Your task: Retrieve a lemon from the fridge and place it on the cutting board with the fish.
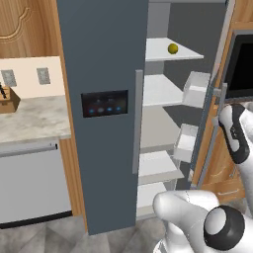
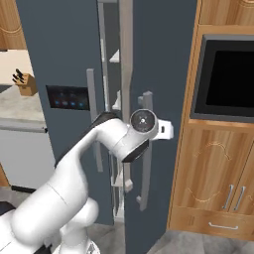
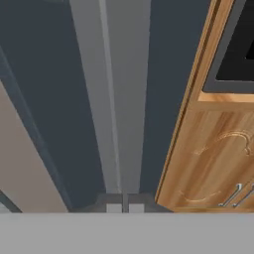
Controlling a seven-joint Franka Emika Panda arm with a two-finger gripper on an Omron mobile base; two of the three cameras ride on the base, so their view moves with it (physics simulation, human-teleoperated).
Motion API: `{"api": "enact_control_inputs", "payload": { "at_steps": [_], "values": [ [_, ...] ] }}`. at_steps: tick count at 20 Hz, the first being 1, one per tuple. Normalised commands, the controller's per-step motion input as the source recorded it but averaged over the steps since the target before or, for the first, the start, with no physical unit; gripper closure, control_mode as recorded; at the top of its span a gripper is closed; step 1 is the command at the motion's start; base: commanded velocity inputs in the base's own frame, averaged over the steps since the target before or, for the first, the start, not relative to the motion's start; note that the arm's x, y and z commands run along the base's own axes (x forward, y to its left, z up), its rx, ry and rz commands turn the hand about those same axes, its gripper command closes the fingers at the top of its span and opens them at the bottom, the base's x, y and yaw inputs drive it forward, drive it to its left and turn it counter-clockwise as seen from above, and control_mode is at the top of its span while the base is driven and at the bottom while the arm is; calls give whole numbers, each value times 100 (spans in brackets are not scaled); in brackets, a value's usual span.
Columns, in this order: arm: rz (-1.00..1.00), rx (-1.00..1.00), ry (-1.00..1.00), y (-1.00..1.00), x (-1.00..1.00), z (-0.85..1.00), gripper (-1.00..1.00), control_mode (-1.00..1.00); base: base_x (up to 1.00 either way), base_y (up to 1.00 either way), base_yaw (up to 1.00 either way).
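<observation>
White arm (image 2: 99, 149) bent, elbow raised; jaws nearly closed.

It is a home kitchen: beside the tall fridge (image 1: 104, 74) (its right door open) stand a dishwasher (image 1: 32, 183), stone countertop (image 1: 29, 121) and wooden cabinets (image 2: 213, 173).

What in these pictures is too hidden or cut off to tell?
- Fingers, hand view: just the tips rise above the grey band, so open or shut is unclear.
- Fridge shelves, right base view: mostly hidden behind the door.
- Lemon, left base view: too small to see detail.
- Dishwasher, left base view: cut off by the left edge.
</observation>
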Motion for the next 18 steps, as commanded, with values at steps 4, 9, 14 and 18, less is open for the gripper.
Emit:
{"api": "enact_control_inputs", "payload": {
  "at_steps": [4,9,14,18],
  "values": [
    [-2,1,9,-58,-23,11,100,-100,0,0,0],
    [-8,-1,2,-7,-36,5,-100,-100,0,0,0],
    [-19,-2,0,1,-75,8,-100,-100,0,0,0],
    [-26,-18,0,11,-89,41,-100,-100,0,0,0]
  ]
}}
